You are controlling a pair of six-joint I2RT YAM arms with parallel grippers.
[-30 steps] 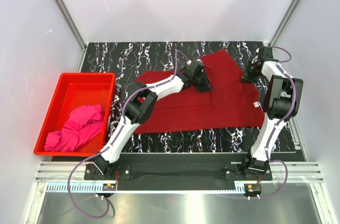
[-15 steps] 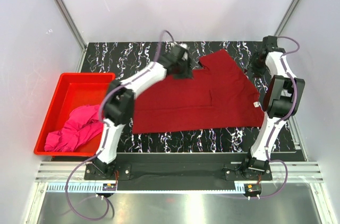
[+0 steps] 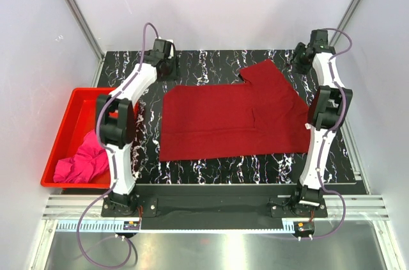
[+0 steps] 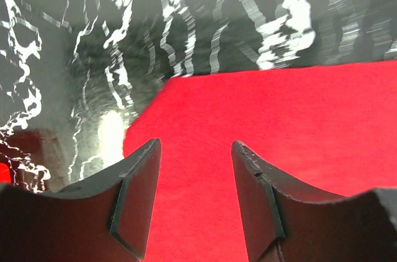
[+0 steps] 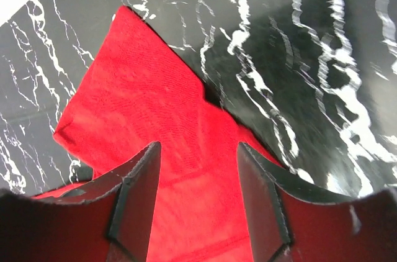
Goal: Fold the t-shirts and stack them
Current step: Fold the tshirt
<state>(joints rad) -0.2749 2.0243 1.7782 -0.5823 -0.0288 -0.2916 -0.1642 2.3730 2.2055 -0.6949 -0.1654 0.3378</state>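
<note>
- Both of my arms reach to the far side of the table [image 3: 211, 169], one at each far corner of the crimson t-shirt [image 3: 230, 119].
- The left gripper [image 4: 195, 149] has its fingers spread wide with nothing between them. It hovers over the shirt's far-left corner, with red cloth below and marble beyond.
- The right gripper [image 5: 198, 148] is also parted and empty. It hangs above the sleeve [image 5: 133, 88] that pokes out toward the far edge.
- The crimson shirt lies flat mid-table, its body a rough rectangle. I cannot tell whether part of it is already doubled over.
- The pink t-shirt [image 3: 80, 162] sits crumpled in the red bin [image 3: 102, 93], left of the table and well apart from the crimson one.
- My judgement: I am on the first shirt, between grasps, and the fold is not finished.
- The next move likely calls for lowering both pairs of fingers onto the far edge and pinching cloth only. That edge would then come toward me evenly, so the sleeve tucks in without wrinkling.
- The pink shirt and the stacking remain to be done.
</note>
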